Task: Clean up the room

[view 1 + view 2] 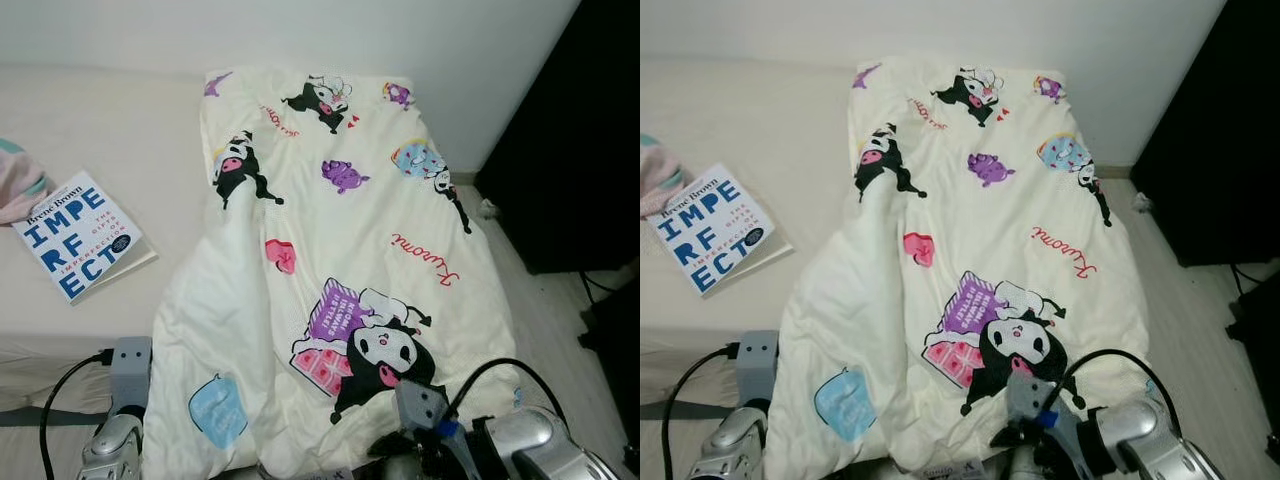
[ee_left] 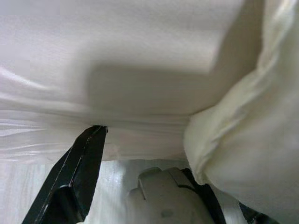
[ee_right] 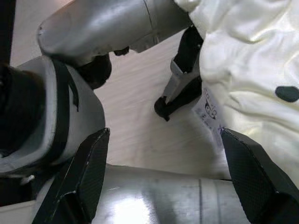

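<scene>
A cream blanket (image 1: 350, 230) printed with black-and-purple cartoon figures lies along the right part of the bed and hangs over its front edge. My left gripper (image 2: 156, 144) is open low beside the hanging blanket. One black finger (image 2: 79, 177) shows, and a fold of the blanket (image 2: 243, 135) covers the other. My right gripper (image 3: 164, 133) is open above the blanket's edge, where a white label (image 3: 210, 109) hangs. Between its fingers I see wooden floor and my own silver body. Both arms (image 1: 115, 430) (image 1: 520, 440) are low at the bed's front.
A book (image 1: 78, 235) with large blue letters lies on the bare cream mattress (image 1: 130, 130) at the left. A pink and teal cloth (image 1: 20, 180) sits at the far left edge. Black furniture (image 1: 570, 130) stands to the right of the bed, with cables (image 1: 600, 285) on the floor.
</scene>
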